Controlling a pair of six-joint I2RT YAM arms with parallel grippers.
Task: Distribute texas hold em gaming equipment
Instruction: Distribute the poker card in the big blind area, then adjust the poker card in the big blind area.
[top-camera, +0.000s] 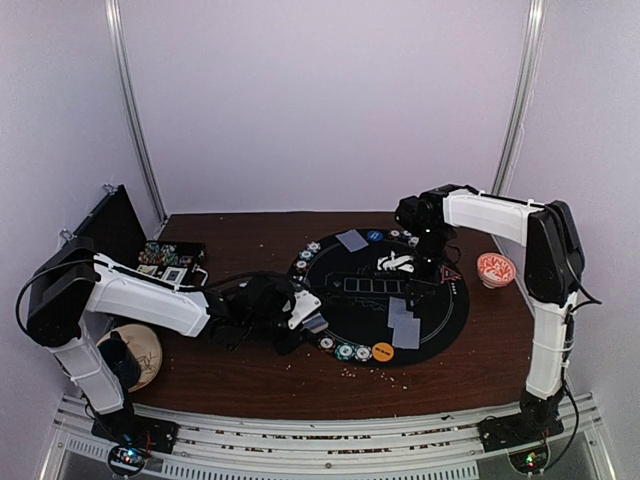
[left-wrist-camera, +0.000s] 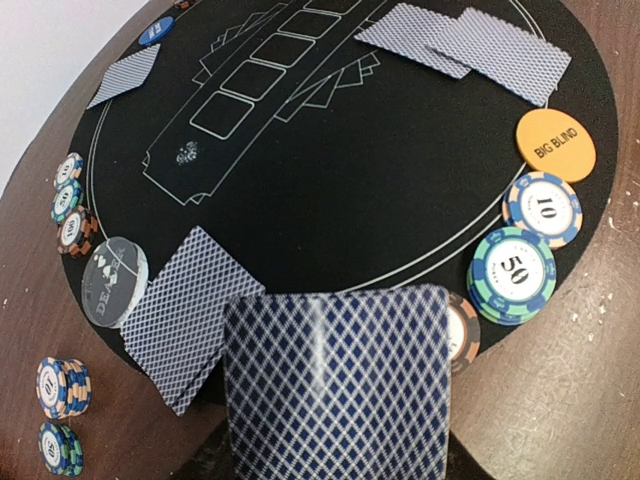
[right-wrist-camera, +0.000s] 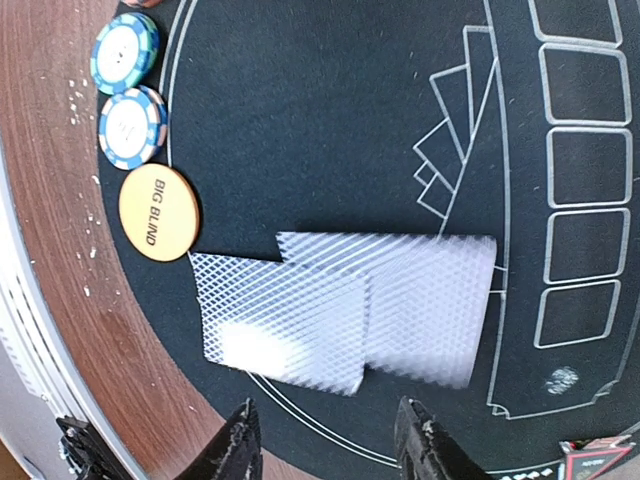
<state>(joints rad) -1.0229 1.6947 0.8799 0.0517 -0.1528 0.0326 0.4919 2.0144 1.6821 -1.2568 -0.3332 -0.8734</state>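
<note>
- Found fingers (right-wrist-camera: 240, 445) of right gripper (right-wrist-camera: 325, 425) apart, cut off at view's lower edge, over two overlapping cards (right-wrist-camera: 300, 330) on black mat (right-wrist-camera: 300, 130).
- Judged left gripper (top-camera: 306, 312) clamped on stack of cards above mat edge; could not see its fingers, hidden behind cards.

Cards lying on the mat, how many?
4 cards: one at the far rim, two overlapping by the orange disc, one beside the dealer puck. The left claw holds more, maybe several.
</note>
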